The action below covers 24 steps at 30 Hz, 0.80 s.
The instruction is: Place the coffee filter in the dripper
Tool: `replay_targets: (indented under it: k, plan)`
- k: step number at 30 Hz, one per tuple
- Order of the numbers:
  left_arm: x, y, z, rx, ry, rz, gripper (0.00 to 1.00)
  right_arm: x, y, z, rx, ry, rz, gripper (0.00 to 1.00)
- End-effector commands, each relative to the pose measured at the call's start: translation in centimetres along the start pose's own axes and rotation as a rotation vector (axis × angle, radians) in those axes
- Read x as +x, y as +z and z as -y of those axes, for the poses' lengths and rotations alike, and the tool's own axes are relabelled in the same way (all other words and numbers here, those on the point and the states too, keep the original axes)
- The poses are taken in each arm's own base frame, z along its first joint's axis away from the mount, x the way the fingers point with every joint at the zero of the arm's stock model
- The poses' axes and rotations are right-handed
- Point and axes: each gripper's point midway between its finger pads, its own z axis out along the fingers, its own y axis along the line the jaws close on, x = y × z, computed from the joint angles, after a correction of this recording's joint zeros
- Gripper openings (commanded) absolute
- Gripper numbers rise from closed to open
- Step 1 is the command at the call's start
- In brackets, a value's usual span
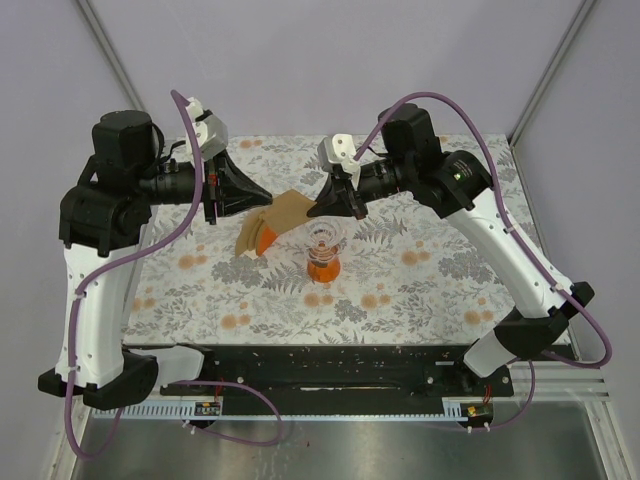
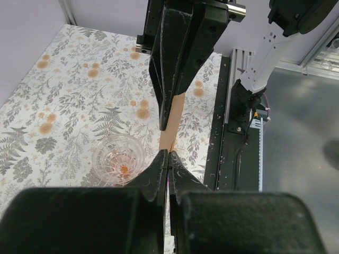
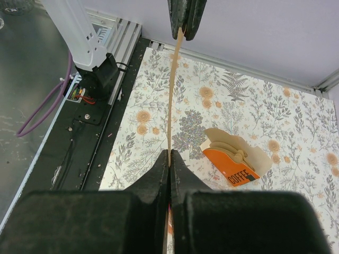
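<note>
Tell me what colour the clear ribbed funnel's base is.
Orange dripper base; clearest in the top view.

**A robot test cell in a lab**
You're looking at a work table boxed in by plain lilac wall panels [image 1: 320, 60] on bare metal posts [image 1: 108, 50] across the top of the frame. The left arm [image 1: 100, 290] and right arm [image 1: 510, 250] are bolted to a black rail [image 1: 330, 365] at the bottom, and purple cables [image 1: 433, 97] loop loose. A flowered cloth [image 1: 420, 280] covers the middle.
</note>
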Motion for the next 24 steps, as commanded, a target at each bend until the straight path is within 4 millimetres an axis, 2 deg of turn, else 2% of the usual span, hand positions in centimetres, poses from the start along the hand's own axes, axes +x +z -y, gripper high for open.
replay_targets:
  k: [1, 5, 11, 18, 24]
  plan:
    - [-0.8, 0.0, 0.6, 0.034, 0.03, 0.027, 0.0, -1.4, -0.5, 0.0, 0.006, -0.033, 0.021, 0.0]
    - [-0.6, 0.1, 0.5, 0.029, 0.011, 0.022, 0.0, -1.3, -0.5, 0.1, 0.01, -0.032, 0.019, 0.0]
    - [-0.1, -0.3, -1.9, -0.116, 0.008, -0.009, 0.0, -1.4, -0.6, 0.0, 0.004, -0.038, 0.024, 0.0]
    - [-0.3, -0.2, -2.0, -0.126, -0.008, -0.001, 0.0, -1.5, -0.3, 0.0, -0.007, -0.033, 0.029, 0.0]
    - [0.1, -0.4, -3.2, -0.187, -0.003, -0.018, 0.0, -1.5, -0.4, -0.1, -0.006, -0.037, 0.03, 0.0]
